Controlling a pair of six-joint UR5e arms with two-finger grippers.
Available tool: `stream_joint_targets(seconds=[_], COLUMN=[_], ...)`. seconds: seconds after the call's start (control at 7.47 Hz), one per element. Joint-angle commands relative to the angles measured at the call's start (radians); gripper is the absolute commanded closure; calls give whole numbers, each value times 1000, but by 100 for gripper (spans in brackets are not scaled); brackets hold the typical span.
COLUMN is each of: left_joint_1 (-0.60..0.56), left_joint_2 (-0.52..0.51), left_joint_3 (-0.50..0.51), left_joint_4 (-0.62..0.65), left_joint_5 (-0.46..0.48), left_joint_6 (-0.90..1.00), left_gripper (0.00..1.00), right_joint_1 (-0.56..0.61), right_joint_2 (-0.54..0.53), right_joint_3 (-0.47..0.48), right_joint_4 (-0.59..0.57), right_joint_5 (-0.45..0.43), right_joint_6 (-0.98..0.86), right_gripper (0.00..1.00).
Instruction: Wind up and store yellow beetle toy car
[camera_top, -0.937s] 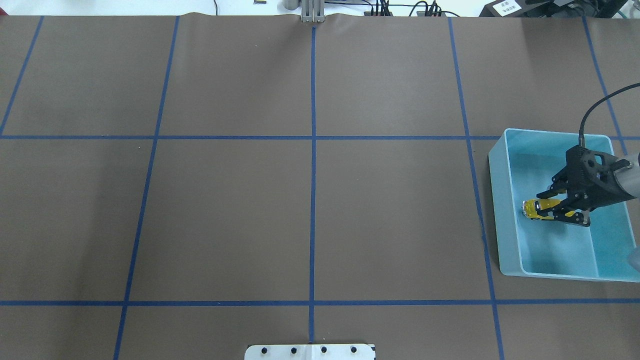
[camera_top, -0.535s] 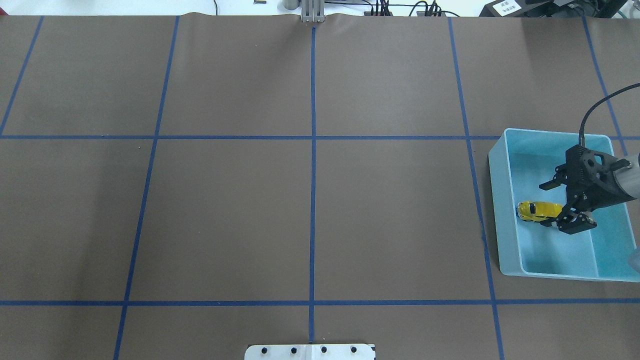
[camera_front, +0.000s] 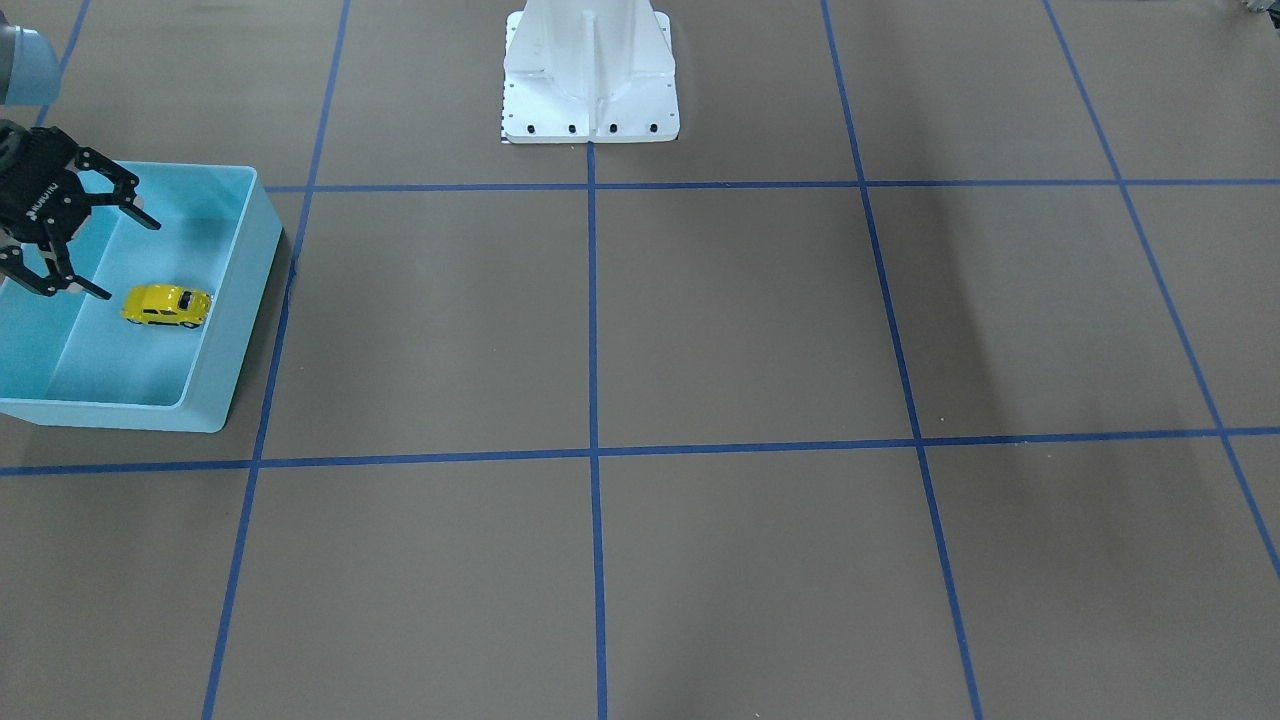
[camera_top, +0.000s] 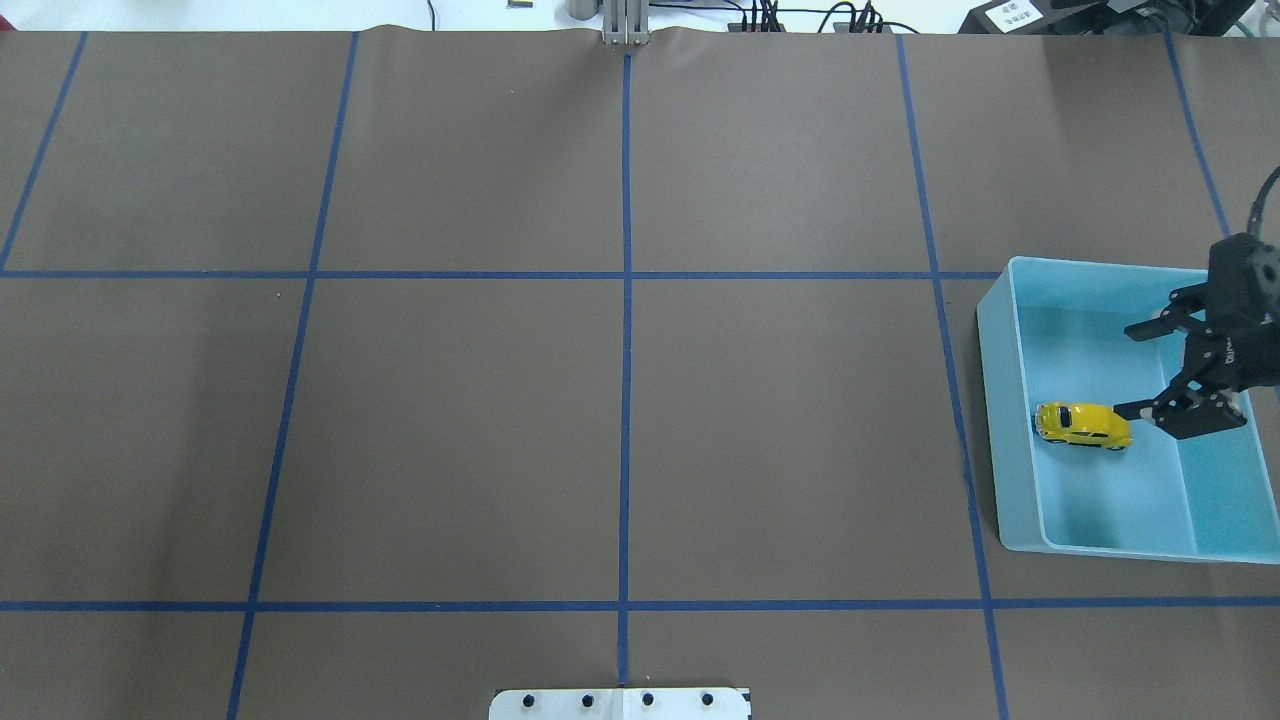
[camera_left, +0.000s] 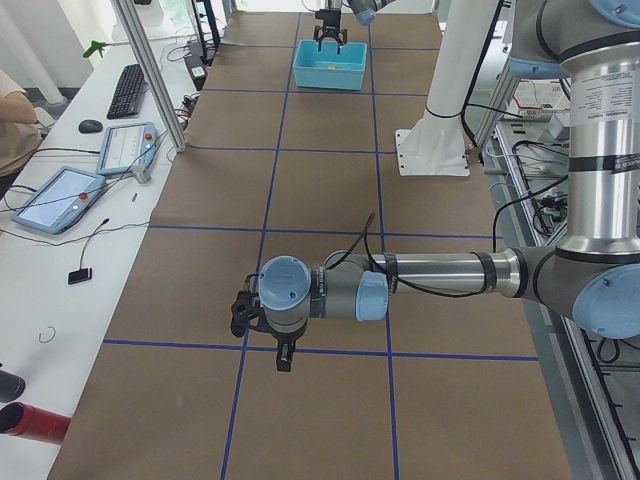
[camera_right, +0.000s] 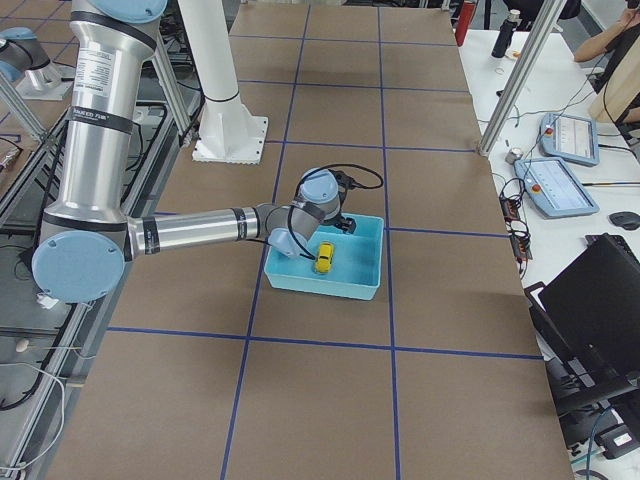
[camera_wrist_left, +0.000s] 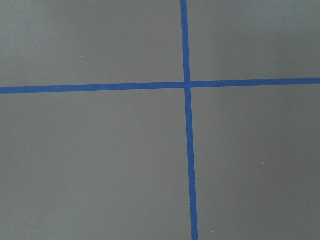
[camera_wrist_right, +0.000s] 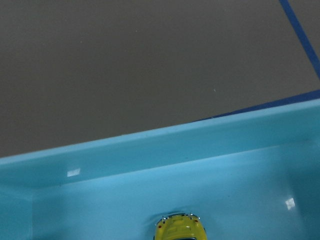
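Note:
The yellow beetle toy car (camera_top: 1082, 424) lies on its wheels on the floor of the light blue bin (camera_top: 1000, 400), near the wall. It also shows in the front view (camera_front: 167, 305), the right side view (camera_right: 325, 257) and the right wrist view (camera_wrist_right: 180, 230). My right gripper (camera_top: 1135, 370) is open and empty, raised over the bin just beside the car, not touching it. My left gripper (camera_left: 245, 320) shows only in the left side view, raised over the bare table, and it is open.
The bin (camera_front: 240, 300) stands on the table on my right. The white robot base (camera_front: 590, 80) is at the middle of one long side of the table. Blue tape lines (camera_top: 626, 400) cross the brown table cover.
My right gripper opened and let go of the car, then pulled back and up away from it. The car now rests on the bin floor.

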Motion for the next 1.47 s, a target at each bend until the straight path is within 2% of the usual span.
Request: stream_joint_targets(seconds=[0.0, 0.27, 0.4, 0.67, 0.94, 1.07, 1.34], left_joint_1=[0, 0, 2, 2, 2, 2, 2], left_joint_2=[-2, -4, -5, -5, -8, -8, -8], left_joint_3=[0, -2, -2, -2, -5, -3, -3], left_joint_4=[0, 2, 2, 2, 2, 2, 2], left_joint_5=[1, 1, 1, 1, 1, 1, 1], left_joint_6=[1, 1, 1, 4, 4, 4, 4], left_gripper=[0, 0, 0, 0, 0, 0, 0], right_joint_1=[129, 220, 307, 448, 488, 511, 524], right_joint_2=[-11, 5, 6, 6, 30, 87, 77], right_joint_3=[53, 94, 78, 73, 79, 78, 55], right_joint_4=[-87, -246, -306, -587, -839, -992, -1025], right_joint_5=[1, -25, -45, -35, -27, -27, -33], right_joint_6=[177, 342, 381, 381, 378, 375, 368], right_gripper=[1, 1, 1, 1, 1, 1, 1])
